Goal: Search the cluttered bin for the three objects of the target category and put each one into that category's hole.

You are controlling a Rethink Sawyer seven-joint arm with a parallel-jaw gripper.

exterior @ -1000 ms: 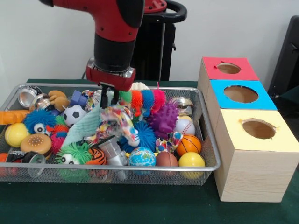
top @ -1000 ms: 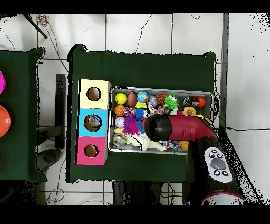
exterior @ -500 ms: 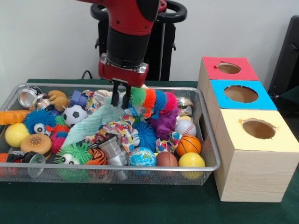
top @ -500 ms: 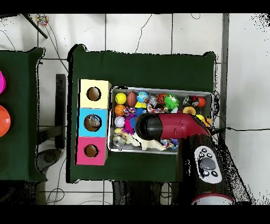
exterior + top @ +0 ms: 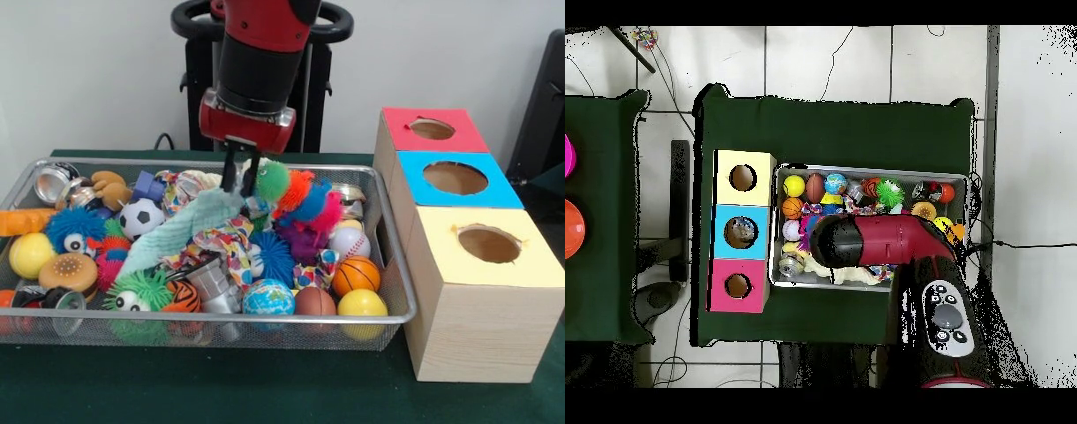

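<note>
The silver wire-mesh bin (image 5: 402, 291) is packed with toys; it also shows in the overhead view (image 5: 969, 200). My gripper (image 5: 241, 183) hangs over the bin's far middle, shut on the green end of a fuzzy striped toy (image 5: 300, 196) with green, orange, blue and pink segments. That end is lifted; the pink end slopes down to the right onto the pile. Three wooden boxes stand to the right, each with a round hole: red top (image 5: 434, 129), blue top (image 5: 455, 177), yellow top (image 5: 488, 244). In the overhead view my arm (image 5: 875, 242) hides the gripper.
The bin holds a soccer ball (image 5: 139, 216), basketball (image 5: 356, 274), globe ball (image 5: 267, 299), yellow ball (image 5: 362, 304), burger toy (image 5: 68, 272), teal cloth (image 5: 172, 231), metal cans (image 5: 55, 182) and furry eyed balls. A dark green cloth (image 5: 265, 389) covers the table.
My gripper moved right and up from the bin's middle. It took hold of the fuzzy striped toy, whose green end has risen off the pile.
</note>
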